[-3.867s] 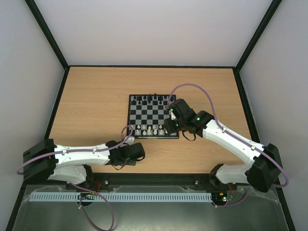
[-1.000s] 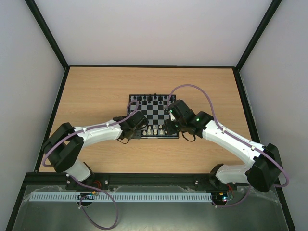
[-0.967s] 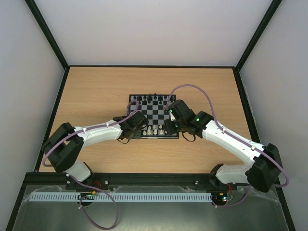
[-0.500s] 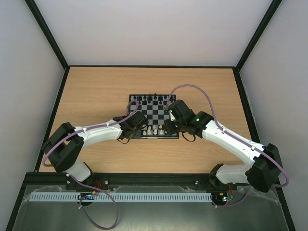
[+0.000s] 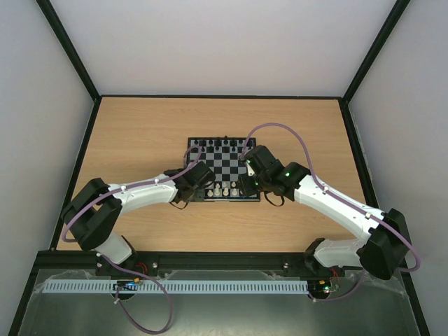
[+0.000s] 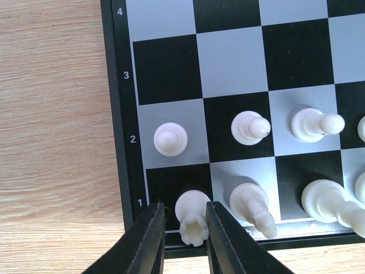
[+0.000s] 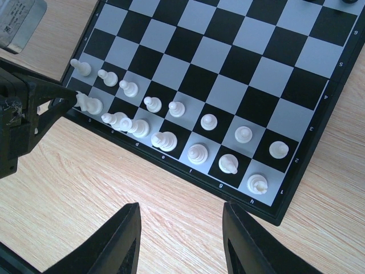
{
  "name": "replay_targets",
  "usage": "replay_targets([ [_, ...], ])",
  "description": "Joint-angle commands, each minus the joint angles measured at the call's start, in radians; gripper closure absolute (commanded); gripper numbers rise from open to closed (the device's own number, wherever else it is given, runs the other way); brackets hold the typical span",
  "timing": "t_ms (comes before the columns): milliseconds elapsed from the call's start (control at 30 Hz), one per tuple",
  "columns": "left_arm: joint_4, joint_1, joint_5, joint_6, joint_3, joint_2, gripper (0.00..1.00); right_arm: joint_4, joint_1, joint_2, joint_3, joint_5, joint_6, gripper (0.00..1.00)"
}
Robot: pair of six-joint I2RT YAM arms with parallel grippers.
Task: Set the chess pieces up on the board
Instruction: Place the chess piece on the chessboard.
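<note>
Left pincer narrowly parted, astride white rook on corner square of board; small gap at one finger.

I worked in a robotics lab test cell, not a home. Plain white panels closed off the wooden table behind and on both sides, held by black frame posts. At the table's near edge my two arms were bolted to a black rail. A slotted cable duct ran just outside that edge. The board sat staged mid-table.
</note>
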Motion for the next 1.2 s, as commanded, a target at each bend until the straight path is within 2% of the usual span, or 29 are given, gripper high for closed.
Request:
replay_targets([
  [0,-0.021,0.012,-0.027,-0.012,-0.013,-0.012,0.78,-0.007,0.007,0.0,-0.016,-0.004,-0.01,0.6],
  [467,-0.019,0.016,-0.008,-0.016,-0.02,-0.047,0.77,-0.007,0.012,0.0,-0.016,-0.003,-0.01,0.6],
  [567,-0.019,0.007,0.007,-0.016,-0.011,-0.075,0.73,-0.006,0.012,0.002,-0.017,-0.002,-0.01,0.59],
  [667,-0.027,-0.001,0.01,-0.014,0.005,-0.103,0.64,-0.007,0.012,0.009,-0.014,-0.001,-0.011,0.59],
  [1067,-0.067,-0.024,-0.005,0.011,0.096,-0.212,0.58,-0.017,0.012,0.011,-0.007,0.021,-0.011,0.58],
  [1167,-0.066,-0.024,-0.018,0.014,0.1,-0.256,0.53,-0.018,0.012,0.011,-0.004,0.027,-0.011,0.56],
])
